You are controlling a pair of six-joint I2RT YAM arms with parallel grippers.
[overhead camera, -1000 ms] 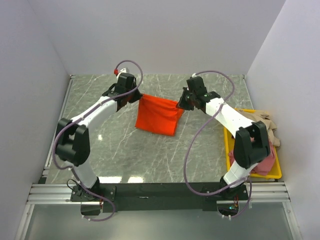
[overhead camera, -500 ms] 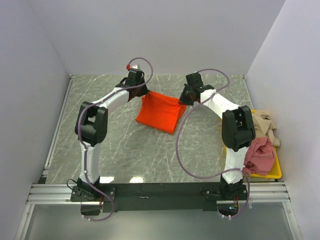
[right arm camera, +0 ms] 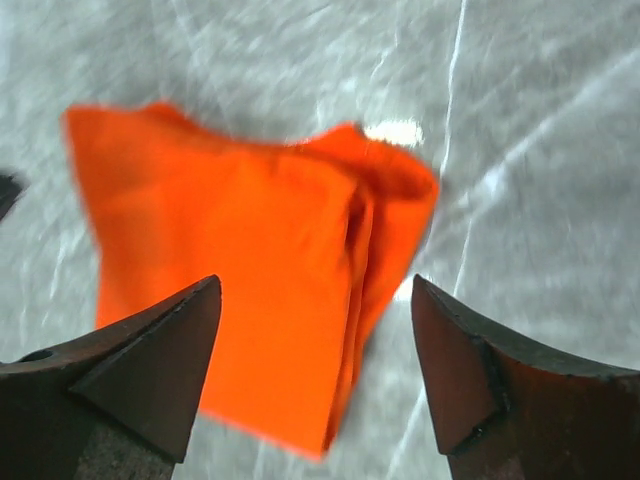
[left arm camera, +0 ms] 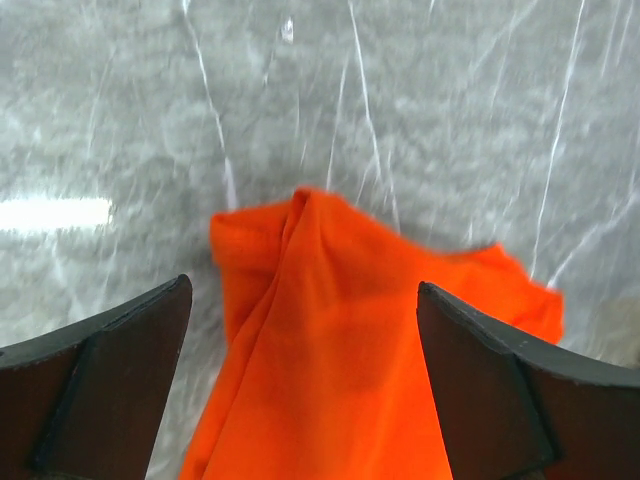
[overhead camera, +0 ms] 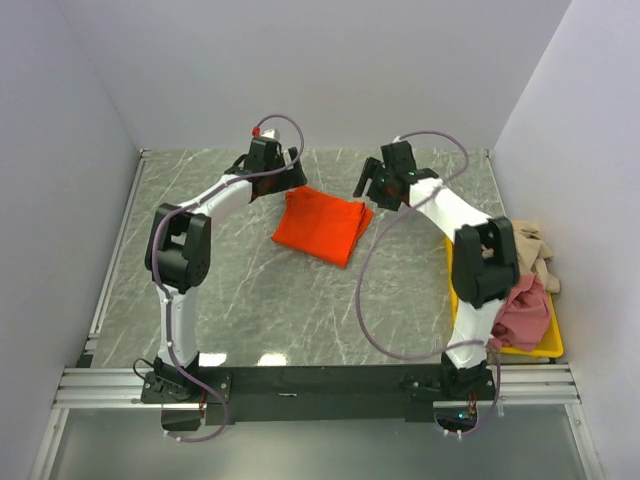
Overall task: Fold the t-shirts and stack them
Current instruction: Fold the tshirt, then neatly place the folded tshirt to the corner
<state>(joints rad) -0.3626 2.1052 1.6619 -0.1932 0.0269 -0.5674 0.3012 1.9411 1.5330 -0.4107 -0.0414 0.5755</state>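
Top external view shows the orange-red t-shirt (overhead camera: 322,227) lying on the grey marble table (overhead camera: 250,290), in the far middle part, between the two arms. It is folded into a compact, roughly four-sided packet, and it lies a little turned, not parallel with the table edges. The left gripper (overhead camera: 284,181) is just beside the far left corner of the packet, and the right gripper (overhead camera: 369,188) is just beside the far right corner. From this view I cannot tell whether they touch the cloth.

The left wrist camera shows its two dark fingers (left arm camera: 110,370) spread wide apart, with nothing pinched between them. The orange cloth lies below, with a soft ridge running along it. On the right wrist camera the fingers (right arm camera: 470,370) are also wide apart and hold nothing (the picture is somewhat blurred). Under them the packet lies flat, and several layers show at its right edge.

At the right side of the table stands a yellow bin (overhead camera: 530,353). The dusty pink t-shirt (overhead camera: 522,312) lies crumpled in its near part, and the beige t-shirt (overhead camera: 530,243) in its far part, both partly hidden by the right arm.
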